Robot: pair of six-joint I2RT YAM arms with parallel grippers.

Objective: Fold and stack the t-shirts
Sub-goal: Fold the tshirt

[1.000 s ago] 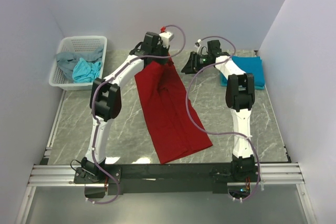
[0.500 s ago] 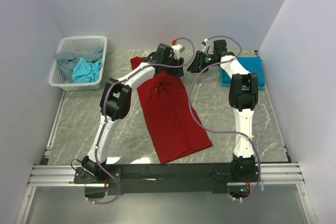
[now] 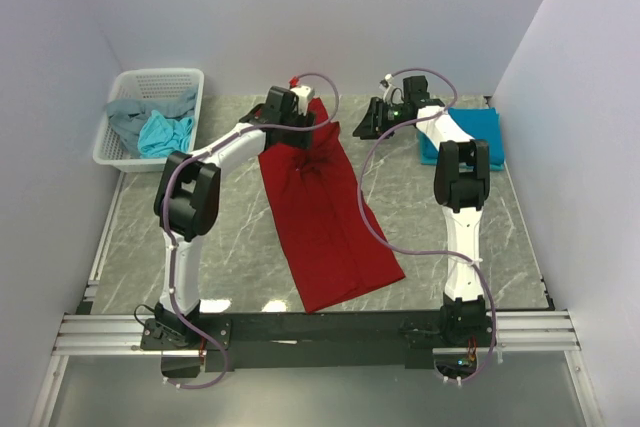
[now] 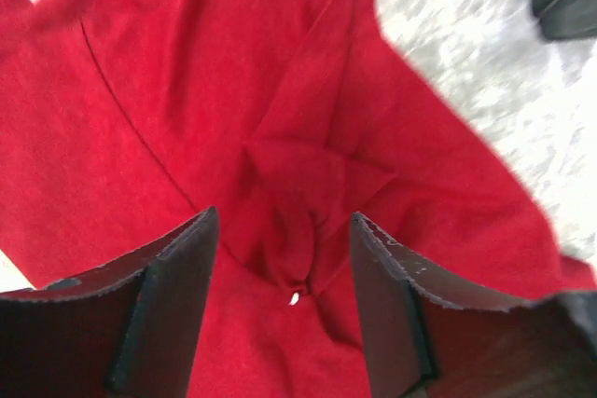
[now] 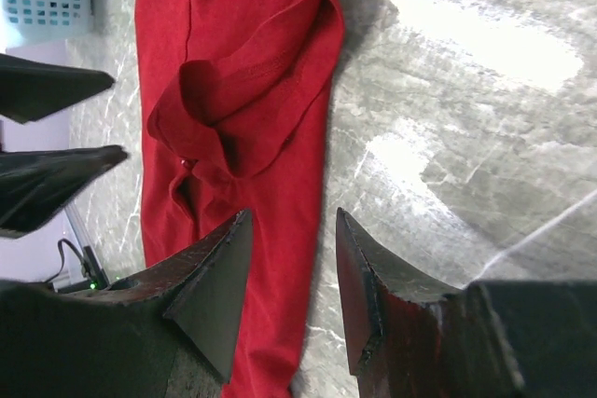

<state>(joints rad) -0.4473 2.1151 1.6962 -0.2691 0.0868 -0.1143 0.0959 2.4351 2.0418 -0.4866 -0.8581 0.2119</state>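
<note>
Left tool (image 4: 284, 221) and right tool (image 5: 294, 214) agape by red t-shirt (image 3: 320, 207); basket (image 3: 150, 75) (white mesh) with grey shirt (image 3: 125, 117) and turquoise shirt (image 3: 165, 135).

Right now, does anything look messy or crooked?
Yes. The dark red t-shirt lies slanted across the table, and its far end is bunched into a wrinkly peak between the open left fingers. A sleeve there curls over too. The shirts in the basket are just crumpled.
</note>
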